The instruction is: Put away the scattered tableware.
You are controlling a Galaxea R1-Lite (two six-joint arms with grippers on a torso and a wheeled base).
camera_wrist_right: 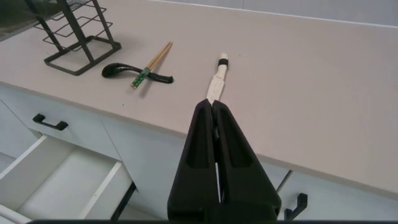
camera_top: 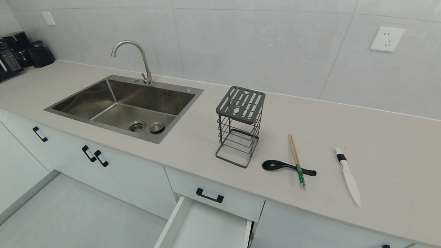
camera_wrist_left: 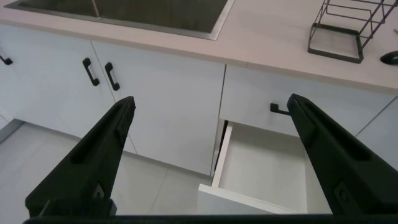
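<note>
On the pale countertop (camera_top: 344, 124) lie a black spoon (camera_top: 275, 165), a pair of wooden chopsticks (camera_top: 296, 158) crossing its handle, and a white knife (camera_top: 348, 175) farther right. A dark wire utensil rack (camera_top: 240, 125) with a slotted top stands left of them. My right gripper (camera_wrist_right: 211, 104) is shut with nothing in it, hovering before the counter's front edge in line with the knife (camera_wrist_right: 217, 81); the spoon (camera_wrist_right: 124, 70), chopsticks (camera_wrist_right: 152, 62) and rack (camera_wrist_right: 78, 37) are beyond it. My left gripper (camera_wrist_left: 211, 102) hangs open and empty below counter height, facing the cabinets.
A white drawer (camera_top: 203, 227) is pulled open under the rack, also in the left wrist view as the drawer (camera_wrist_left: 267, 174). A steel sink (camera_top: 158, 137) with a curved faucet (camera_top: 137, 55) lies to the left. Black appliances (camera_top: 13, 51) sit at the far left; a wall socket (camera_top: 386, 39) is on the tiles.
</note>
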